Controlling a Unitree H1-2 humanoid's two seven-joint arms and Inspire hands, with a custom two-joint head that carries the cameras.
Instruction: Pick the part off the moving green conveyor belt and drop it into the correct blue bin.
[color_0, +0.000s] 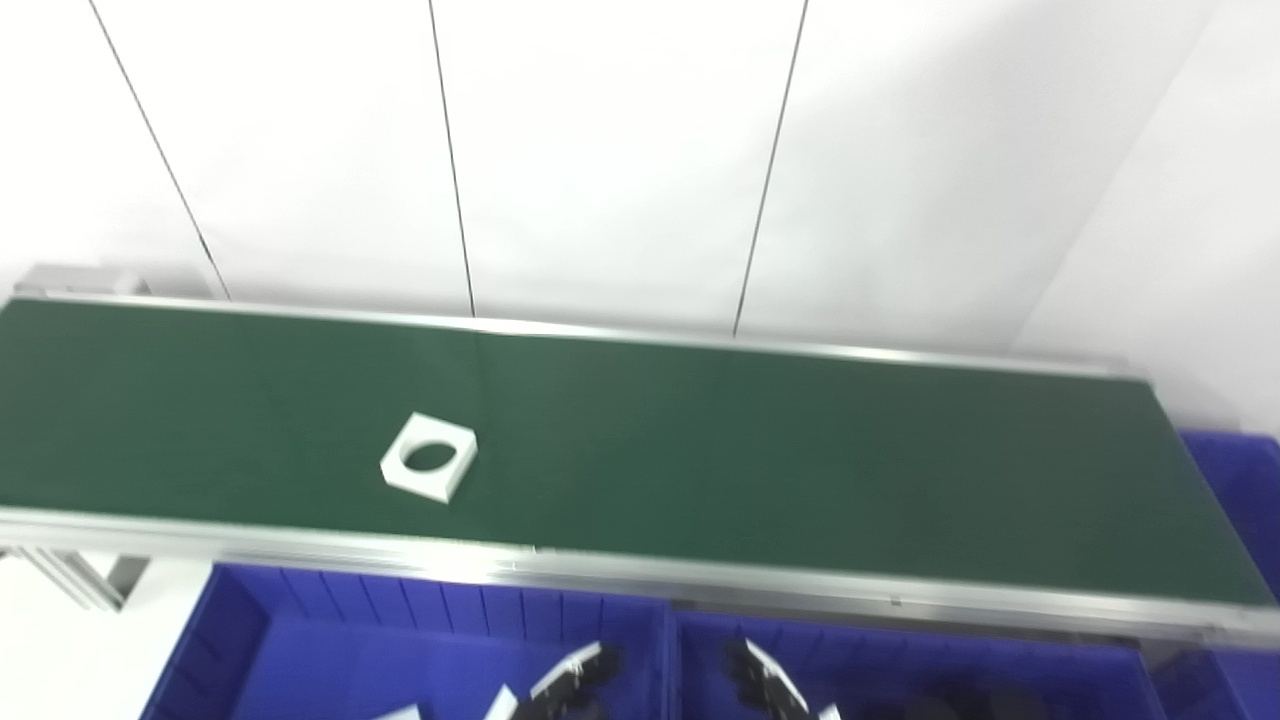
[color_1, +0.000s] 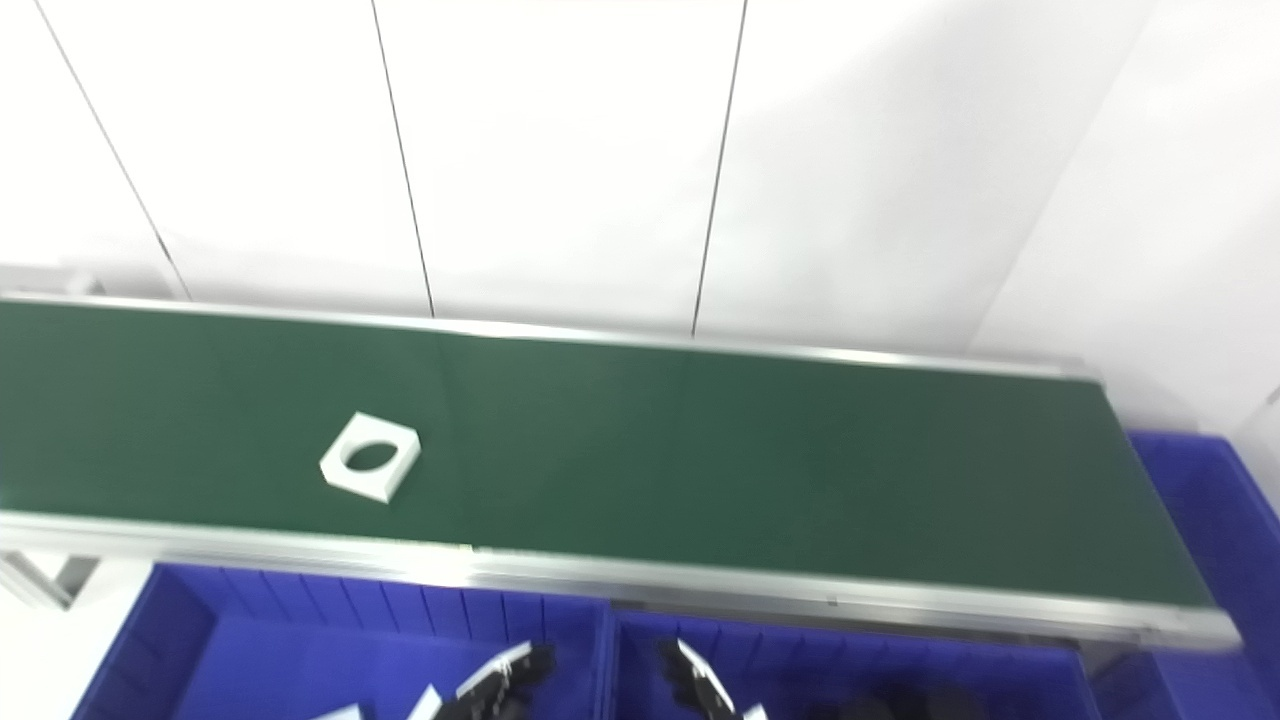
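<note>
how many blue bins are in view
3: one blue plastic bin below the green conveyor belt at left, one beside it, one at the belt's right end. More may be hidden.

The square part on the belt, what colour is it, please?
White part, seen best in the left eye view.

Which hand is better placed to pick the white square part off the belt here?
Probably the left hand: the white square part with a round hole lies on the belt's left half, on that hand's side. The right hand sits farther right. Both hang low over the blue bins.
</note>
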